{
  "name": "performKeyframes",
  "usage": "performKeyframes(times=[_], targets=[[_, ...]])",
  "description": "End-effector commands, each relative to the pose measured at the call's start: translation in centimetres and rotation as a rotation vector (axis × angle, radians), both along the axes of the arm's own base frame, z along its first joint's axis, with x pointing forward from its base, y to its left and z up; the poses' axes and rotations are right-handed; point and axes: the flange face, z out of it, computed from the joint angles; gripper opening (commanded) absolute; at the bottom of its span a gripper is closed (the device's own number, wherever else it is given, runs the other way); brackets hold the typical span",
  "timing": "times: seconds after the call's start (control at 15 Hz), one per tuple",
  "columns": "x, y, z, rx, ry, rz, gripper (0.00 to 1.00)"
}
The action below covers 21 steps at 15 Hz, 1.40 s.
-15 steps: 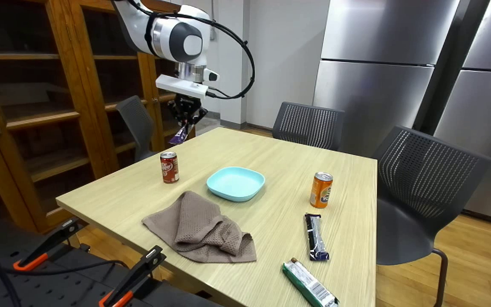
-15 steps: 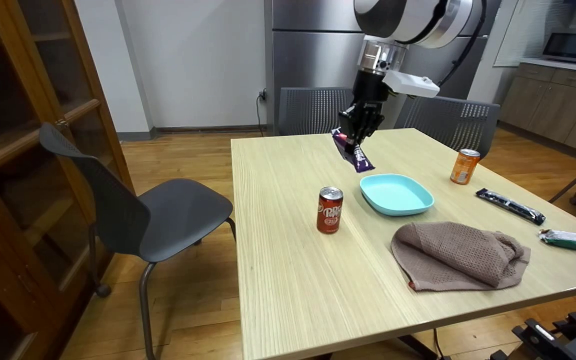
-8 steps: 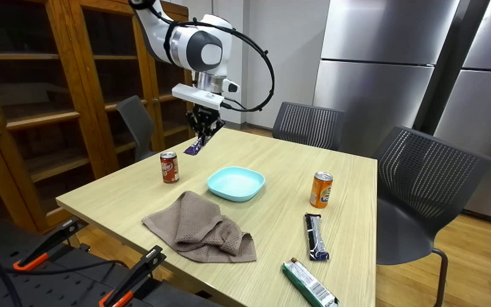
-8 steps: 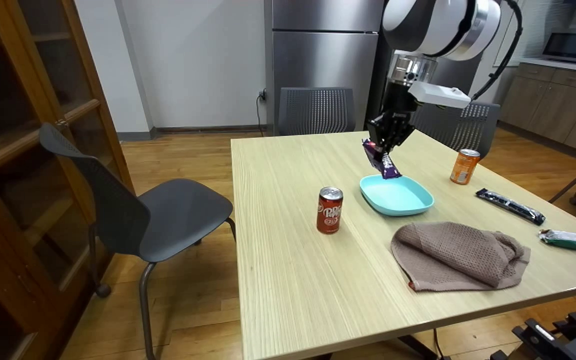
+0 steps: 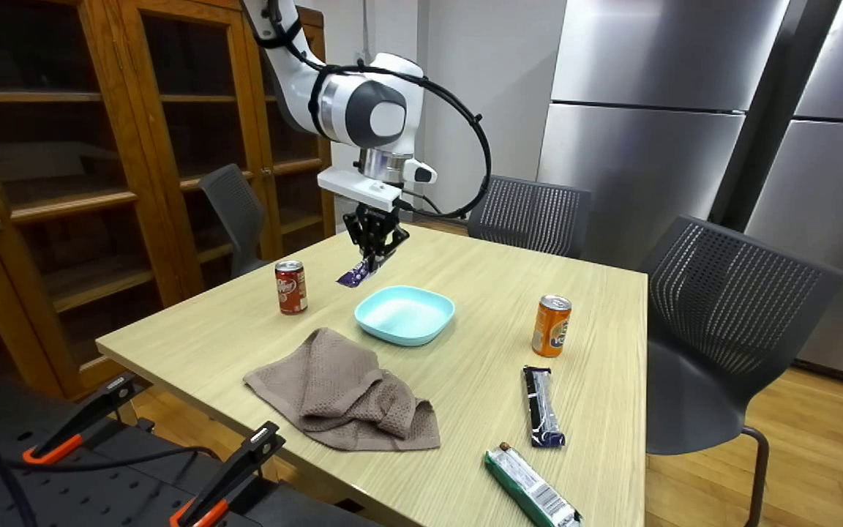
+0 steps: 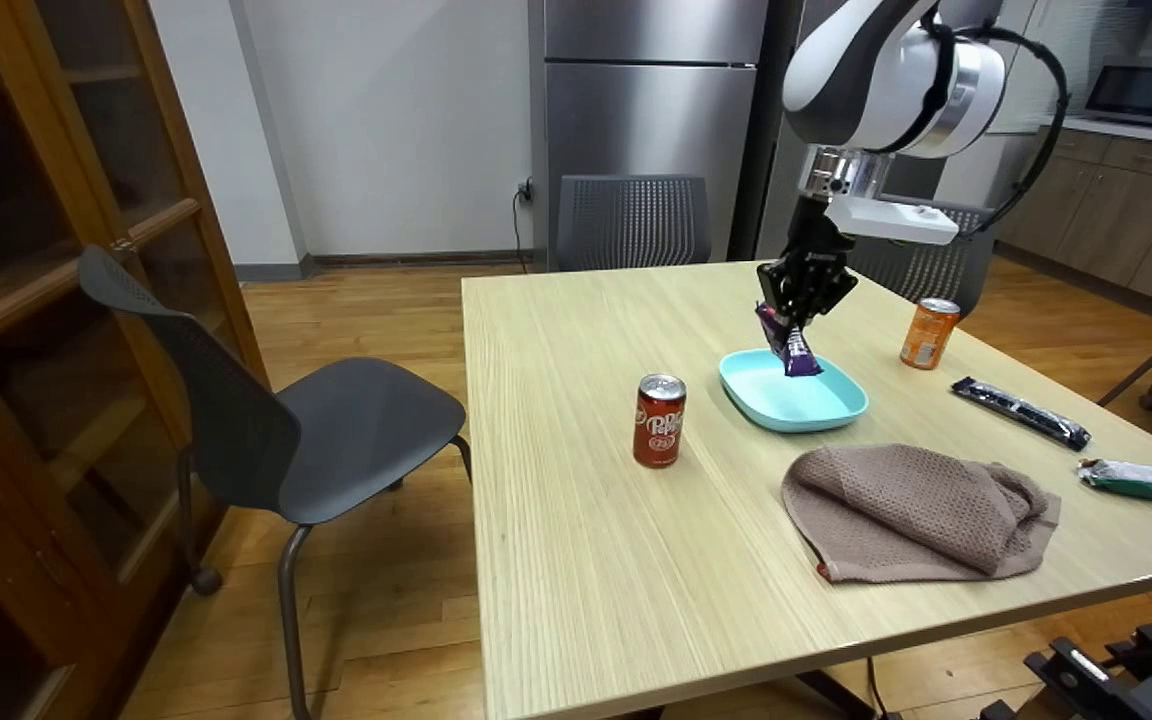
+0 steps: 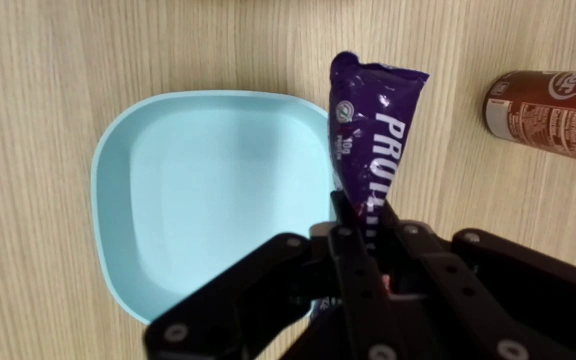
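The gripper (image 7: 363,210) pinches a purple-wrapped bar (image 7: 373,125) above the table (image 7: 23,210), near the turquoise dish (image 7: 208,200); a red can (image 6: 660,425) stands farther out. Holding it aloft seems the step in hand; the next move probably calls for releasing the bar into the dish.

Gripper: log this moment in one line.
gripper: closed | holds: purple bar, above table | plate: on table | red can: upright on table
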Motion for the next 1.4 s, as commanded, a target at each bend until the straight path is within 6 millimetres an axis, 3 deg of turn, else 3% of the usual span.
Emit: performKeyframes(times=[0.0,0.33,0.6,0.87,1.33], targets=[[2.4,-0.3,-1.1,-0.038,-0.012,-0.074,0.03],[5.0,-0.7,-3.0,-0.049,-0.001,-0.098,0.03],[5.9,0.1,-5.1,-0.038,0.023,-0.084,0.03],[6.1,0.7,-6.6,-0.040,0.045,-0.080,0.03],[4.8,1.1,-7.2,-0.049,0.060,-0.081,0.03]])
